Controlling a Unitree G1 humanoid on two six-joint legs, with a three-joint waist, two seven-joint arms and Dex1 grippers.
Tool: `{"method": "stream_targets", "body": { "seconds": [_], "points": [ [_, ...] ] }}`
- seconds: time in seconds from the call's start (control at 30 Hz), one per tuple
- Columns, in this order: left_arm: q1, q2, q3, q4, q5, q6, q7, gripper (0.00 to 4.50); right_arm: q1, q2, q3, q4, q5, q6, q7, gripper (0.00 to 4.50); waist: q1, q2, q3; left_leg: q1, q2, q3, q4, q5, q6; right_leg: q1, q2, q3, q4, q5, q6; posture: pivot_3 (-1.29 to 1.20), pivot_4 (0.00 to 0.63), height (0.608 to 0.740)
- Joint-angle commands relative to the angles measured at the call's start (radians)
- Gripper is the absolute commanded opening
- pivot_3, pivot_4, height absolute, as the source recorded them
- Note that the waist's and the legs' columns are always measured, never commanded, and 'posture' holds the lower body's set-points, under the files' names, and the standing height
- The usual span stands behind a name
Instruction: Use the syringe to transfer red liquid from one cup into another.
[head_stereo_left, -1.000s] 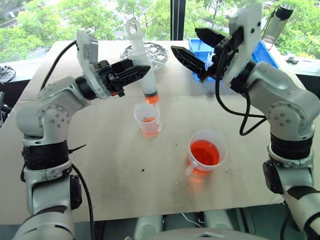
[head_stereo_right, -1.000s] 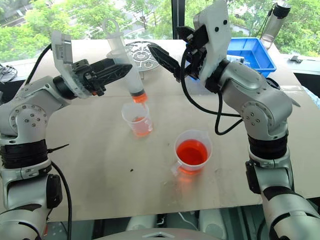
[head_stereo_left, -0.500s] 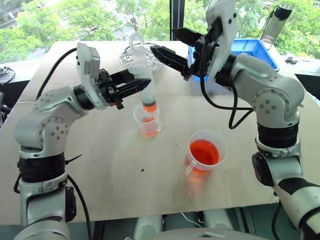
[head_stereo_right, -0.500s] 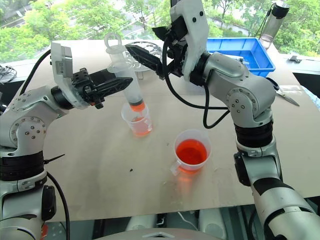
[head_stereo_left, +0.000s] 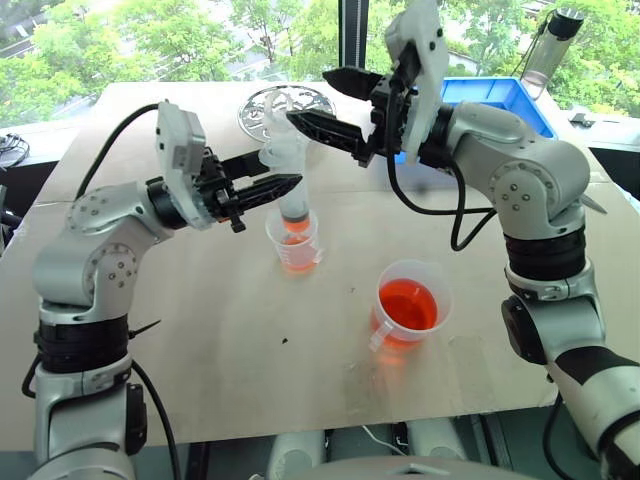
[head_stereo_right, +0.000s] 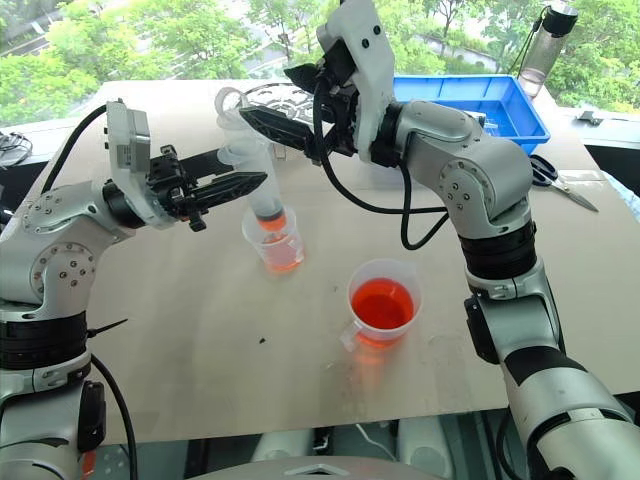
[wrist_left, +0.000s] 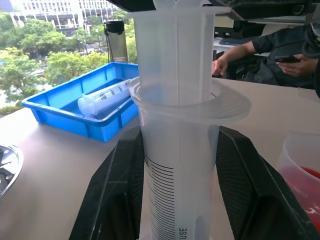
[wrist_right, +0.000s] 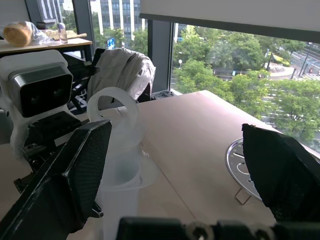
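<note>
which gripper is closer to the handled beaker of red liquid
Left, though neither is near. The left gripper is shut on the syringe above the small cup, beside the handled beaker. The right gripper hangs open at the plunger ring, farther back.

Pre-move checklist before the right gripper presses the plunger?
1. Left gripper clamped on the syringe barrel: ok.
2. Syringe tip over the small cup: ok; whether it dips into the liquid: cannot tell.
3. Right gripper open, one finger either side of the plunger ring: ok.
4. Right gripper touching the plunger: cannot tell.
5. Handled beaker upright, apart from both arms: ok.
</note>
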Motion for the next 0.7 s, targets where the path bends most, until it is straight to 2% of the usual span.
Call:
{"method": "stream_targets", "body": {
  "seconds": [0.03,0.13,0.2,0.23,0.27,0.3,0.33,0.47,0.5,0.7],
  "points": [
    [-0.003,0.007,0.002,-0.042,0.017,-0.041,-0.002,1.66,-0.043,0.015,-0.008,-0.009,-0.019,-0.028,0.003,4.5,0.0,0.0,0.0,0.0,0.0,0.0,0.0,0.0,0.0,0.0,0.0,0.0,0.0,0.0,0.0,0.0,0.15,0.74],
    [-0.001,0.003,-0.003,-0.04,0.022,-0.05,0.003,1.66,-0.052,0.028,-0.012,-0.005,-0.03,-0.028,0.004,4.5,-0.001,0.0,0.0,0.0,0.0,0.0,0.0,0.0,0.0,0.0,0.0,0.0,0.0,0.0,0.0,0.0,0.15,0.74],
    [-0.001,-0.003,-0.01,-0.042,0.026,-0.055,0.008,1.66,-0.052,0.037,-0.006,-0.009,-0.04,-0.025,0.007,3.91,-0.001,0.0,0.0,0.0,0.0,0.0,0.0,0.0,0.0,0.0,0.0,0.0,0.0,0.0,0.0,0.0,0.15,0.74],
    [-0.002,-0.007,-0.013,-0.043,0.027,-0.057,0.012,1.66,-0.05,0.041,0.0,-0.011,-0.047,-0.025,0.008,3.78,0.0,0.0,0.0,0.0,0.0,0.0,0.0,0.0,0.0,0.0,0.0,0.0,0.0,0.0,0.0,0.0,0.15,0.74],
    [0.0,-0.01,-0.015,-0.045,0.027,-0.059,0.016,1.66,-0.047,0.045,0.004,-0.016,-0.051,-0.024,0.009,3.18,0.0,0.0,0.0,0.0,0.0,0.0,0.0,0.0,0.0,0.0,0.0,0.0,0.0,0.0,0.0,0.0,0.15,0.74],
    [0.001,-0.011,-0.016,-0.047,0.029,-0.061,0.017,1.66,-0.045,0.047,0.007,-0.019,-0.053,-0.022,0.012,2.82,0.0,0.0,0.0,0.0,0.0,0.0,0.0,0.0,0.0,0.0,0.0,0.0,0.0,0.0,0.0,0.0,0.15,0.74],
    [0.001,-0.013,-0.017,-0.047,0.029,-0.061,0.019,1.66,-0.042,0.049,0.009,-0.022,-0.053,-0.02,0.016,2.19,0.0,0.0,0.0,0.0,0.0,0.0,0.0,0.0,0.0,0.0,0.0,0.0,0.0,0.0,0.0,0.0,0.15,0.74],
    [0.005,-0.017,-0.015,-0.051,0.031,-0.063,0.026,1.66,-0.034,0.055,0.02,-0.038,-0.053,-0.012,0.022,0.36,0.0,0.0,0.0,0.0,0.0,0.0,0.0,0.0,0.0,0.0,0.0,0.0,0.0,0.0,0.0,0.0,0.15,0.74],
    [0.005,-0.018,-0.015,-0.051,0.03,-0.063,0.028,1.66,-0.032,0.057,0.024,-0.04,-0.055,-0.012,0.023,0.04,0.0,0.0,0.0,0.0,0.0,0.0,0.0,0.0,0.0,0.0,0.0,0.0,0.0,0.0,0.0,0.0,0.15,0.74],
    [-0.002,-0.021,-0.013,-0.044,0.029,-0.063,0.035,1.66,-0.012,0.056,0.072,-0.047,-0.095,-0.032,0.048,0.04,-0.001,0.0,0.0,0.0,0.0,0.0,0.0,0.0,0.0,0.0,0.0,0.0,0.0,0.0,0.0,0.0,0.15,0.74]
  ]
}}
